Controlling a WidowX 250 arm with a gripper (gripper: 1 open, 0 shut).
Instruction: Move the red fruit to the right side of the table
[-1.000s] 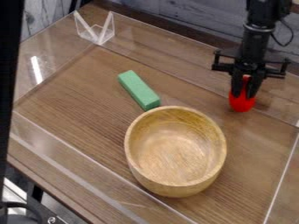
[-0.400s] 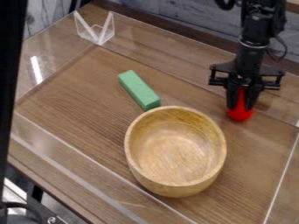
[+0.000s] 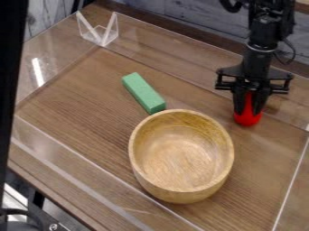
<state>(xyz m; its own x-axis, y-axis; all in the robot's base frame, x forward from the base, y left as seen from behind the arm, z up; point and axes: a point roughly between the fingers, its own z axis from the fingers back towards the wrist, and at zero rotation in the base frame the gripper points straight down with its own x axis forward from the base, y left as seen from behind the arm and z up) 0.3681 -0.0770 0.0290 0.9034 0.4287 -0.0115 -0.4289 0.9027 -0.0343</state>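
The red fruit [image 3: 248, 115] is a small glossy red piece at the right side of the brown wood-grain table [image 3: 85, 108], low on or just above its surface. My gripper [image 3: 248, 101] points straight down onto it. Its dark fingers [image 3: 241, 93] stand close together around the fruit's upper half, and only the lower part of the fruit shows beneath them. The black arm rises from there toward the top right of the picture.
A round light-wood bowl [image 3: 182, 154] sits at the front centre, just left of and nearer than the fruit. A green rectangular block [image 3: 143, 92] lies behind the bowl. Low clear acrylic walls [image 3: 290, 185] border the table, with one close to the fruit's right.
The gripper has sunk a little toward the tabletop with the red fruit between its fingers. The bowl and the green block have not moved.
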